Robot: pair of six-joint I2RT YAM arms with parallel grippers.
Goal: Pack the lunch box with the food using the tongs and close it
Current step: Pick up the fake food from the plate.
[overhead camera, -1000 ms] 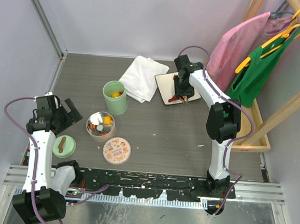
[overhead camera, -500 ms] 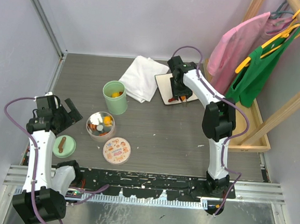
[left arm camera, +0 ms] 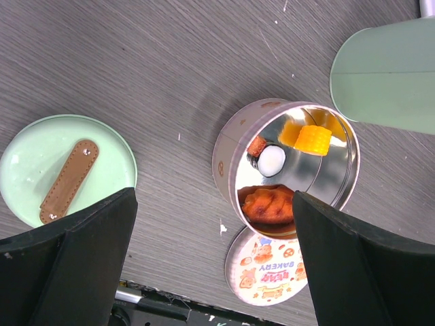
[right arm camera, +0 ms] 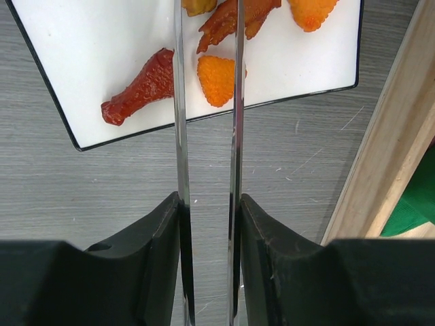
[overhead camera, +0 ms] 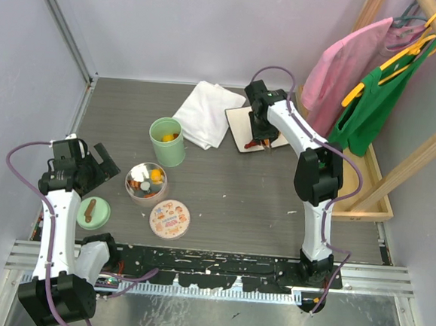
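food (right arm camera: 216,80) crowding tongs (right arm camera: 180,136), wooden rail (right arm camera: 384,136) beside plate (right arm camera: 88,47)

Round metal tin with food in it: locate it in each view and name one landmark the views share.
Top external: the tin sits left of centre, toward the near edge.
Left wrist: tin right of centre, open, food inside.
Right wrist: not in it.
Shared landmark: the mint-green lid, beside the tin in top and left wrist views.

Tongs (right arm camera: 179,122) were polished, mirror-bright metal. Plate (right arm camera: 88,47) looked smooth white, faintly glossy, possibly plastic. Tabletop (left arm camera: 136,68) was matt grey with fine woodgrain texture. Lunch box (left arm camera: 226,159) interior was reflective metal; lid (left arm camera: 27,163) smooth, its knob (left arm camera: 68,180) stitched, leather-like.
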